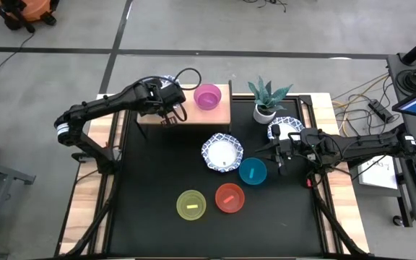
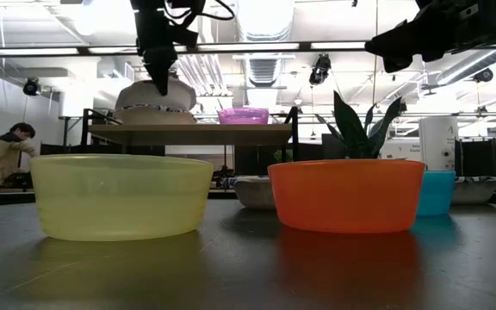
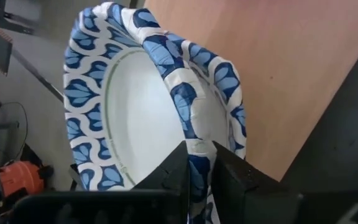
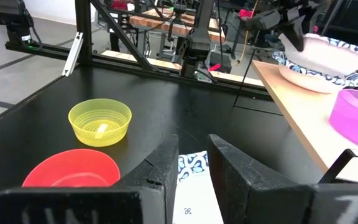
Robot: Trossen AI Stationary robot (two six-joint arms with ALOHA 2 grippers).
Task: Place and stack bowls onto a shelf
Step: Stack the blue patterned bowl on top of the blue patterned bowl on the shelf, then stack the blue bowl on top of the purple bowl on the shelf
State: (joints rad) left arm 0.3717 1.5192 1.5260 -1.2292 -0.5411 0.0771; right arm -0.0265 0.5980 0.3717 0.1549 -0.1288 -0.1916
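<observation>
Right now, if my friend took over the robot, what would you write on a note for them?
Left tool: shut on the rim of a blue-patterned bowl at the shelf's left end.
Right tool: open, empty, hovering by the teal bowl.
Done: purple bowl sits on the shelf.
Left: the patterned bowl at table centre, another by the plant, plus teal, red and yellow bowls.
</observation>
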